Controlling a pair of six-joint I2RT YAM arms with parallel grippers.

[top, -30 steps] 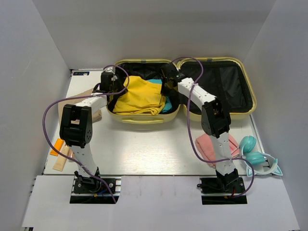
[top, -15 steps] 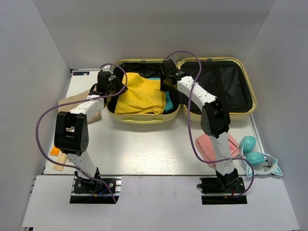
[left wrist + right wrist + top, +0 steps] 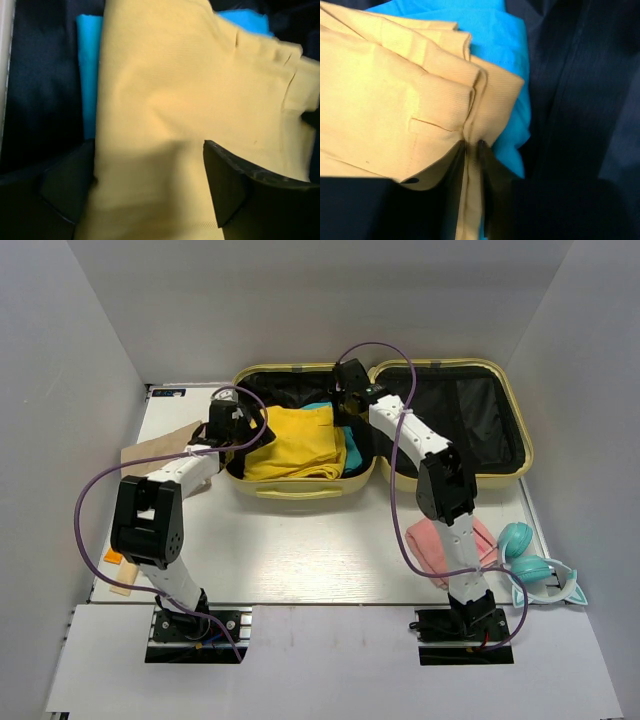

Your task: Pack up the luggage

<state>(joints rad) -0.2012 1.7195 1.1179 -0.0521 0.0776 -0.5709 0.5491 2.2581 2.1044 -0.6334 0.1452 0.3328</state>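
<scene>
The luggage (image 3: 300,490) lies open at the back of the table, its lid (image 3: 520,440) flat to the right. A folded yellow garment (image 3: 295,440) rests in the left half on top of a blue garment (image 3: 352,452). My left gripper (image 3: 240,430) hovers at the case's left side. In the left wrist view it (image 3: 145,185) stands wide open over the yellow garment (image 3: 175,100), gripping nothing. My right gripper (image 3: 343,405) is at the garment's back right corner. In the right wrist view its jaws (image 3: 472,150) are slightly open over the yellow garment's edge, gripping nothing.
A pink cloth (image 3: 440,540) and teal headphones (image 3: 525,560) lie on the table at the right, by the right arm's base. A tan item (image 3: 160,445) sits left of the case. An orange piece (image 3: 112,556) and a pale stick (image 3: 125,580) are at the table's left edge.
My left gripper has opened and let go of the yellow garment. My right gripper has drawn back toward the case's rear. The garment still lies in about the same place.
</scene>
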